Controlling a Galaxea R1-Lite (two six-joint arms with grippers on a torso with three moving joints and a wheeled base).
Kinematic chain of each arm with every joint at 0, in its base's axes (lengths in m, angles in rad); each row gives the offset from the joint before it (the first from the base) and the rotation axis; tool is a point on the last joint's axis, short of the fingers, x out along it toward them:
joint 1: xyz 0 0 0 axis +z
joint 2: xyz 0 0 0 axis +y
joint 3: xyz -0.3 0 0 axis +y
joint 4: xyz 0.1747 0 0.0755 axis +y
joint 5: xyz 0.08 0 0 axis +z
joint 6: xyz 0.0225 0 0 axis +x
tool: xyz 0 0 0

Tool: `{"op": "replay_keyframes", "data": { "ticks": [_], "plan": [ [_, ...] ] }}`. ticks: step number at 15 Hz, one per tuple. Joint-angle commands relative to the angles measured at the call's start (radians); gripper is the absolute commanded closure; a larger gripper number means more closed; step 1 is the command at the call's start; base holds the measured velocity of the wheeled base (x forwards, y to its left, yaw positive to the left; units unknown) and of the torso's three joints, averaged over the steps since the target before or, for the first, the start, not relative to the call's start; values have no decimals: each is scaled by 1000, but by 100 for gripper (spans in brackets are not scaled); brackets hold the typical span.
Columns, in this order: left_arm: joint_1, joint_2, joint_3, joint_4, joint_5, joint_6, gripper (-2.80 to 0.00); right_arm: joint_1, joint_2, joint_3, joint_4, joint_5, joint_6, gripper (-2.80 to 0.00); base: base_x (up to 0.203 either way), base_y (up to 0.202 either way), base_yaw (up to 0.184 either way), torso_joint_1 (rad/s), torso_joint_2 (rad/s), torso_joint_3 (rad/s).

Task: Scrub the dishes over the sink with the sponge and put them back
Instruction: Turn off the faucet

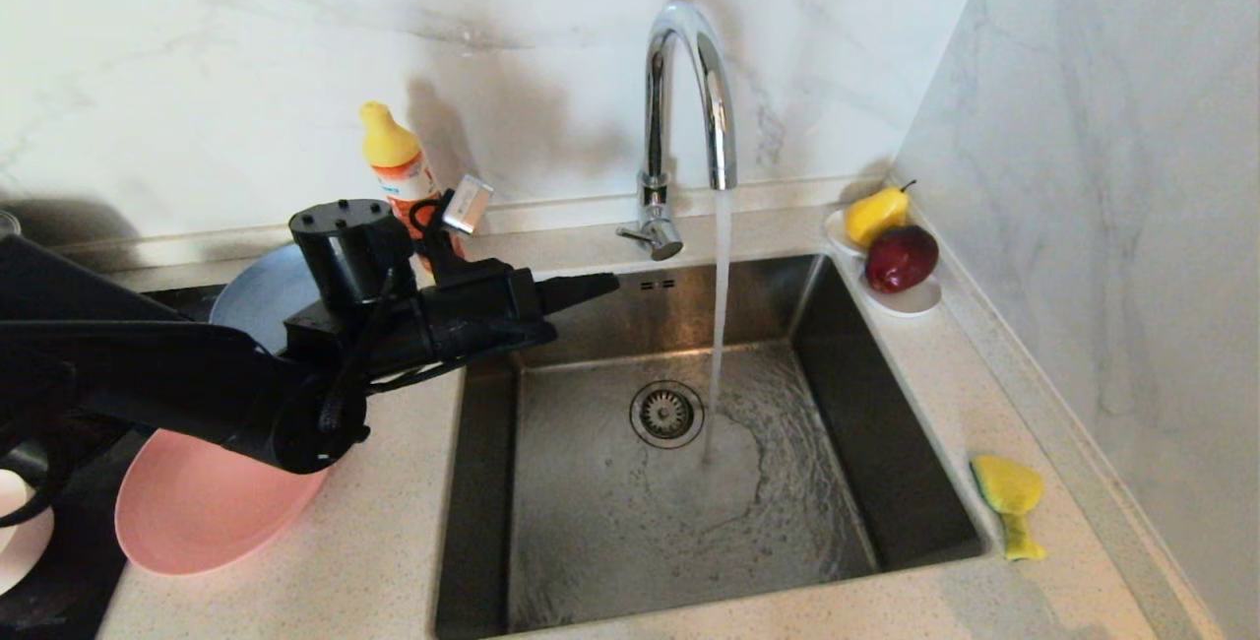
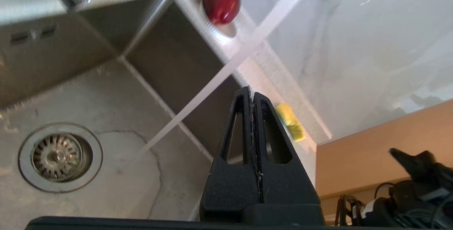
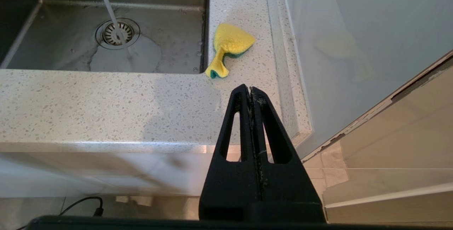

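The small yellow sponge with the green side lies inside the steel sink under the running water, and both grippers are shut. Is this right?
Not quite. The small yellow sponge with the green side lies on the speckled countertop to the right of the steel sink, not inside it; the head view shows this. The water runs, and the left gripper and right gripper are shut.
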Motion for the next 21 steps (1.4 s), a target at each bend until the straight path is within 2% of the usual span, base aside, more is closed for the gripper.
{"op": "replay_keyframes", "data": {
  "ticks": [1, 8, 11, 16, 21],
  "plan": [
    [-3, 69, -27, -7, -3, -4, 0, 0, 0, 0, 0, 0, -1, 0, 0, 0, 0, 0, 0, 0],
    [-3, 169, -128, -9, 7, -4, 0, 0, -1, 0, 0, 0, -1, 0, 0, 0, 0, 0, 0, 0],
    [-3, 223, -217, -10, 75, -10, 0, 0, -1, 0, 0, 0, -1, 0, 0, 0, 0, 0, 0, 0],
    [-2, 275, -357, -7, 105, -121, 0, 0, -1, 0, 0, 0, -1, 0, 0, 0, 0, 0, 0, 0],
    [-1, 325, -470, 4, 128, -181, 0, 0, -1, 0, 0, 0, -1, 0, 0, 0, 0, 0, 0, 0]
  ]
}}
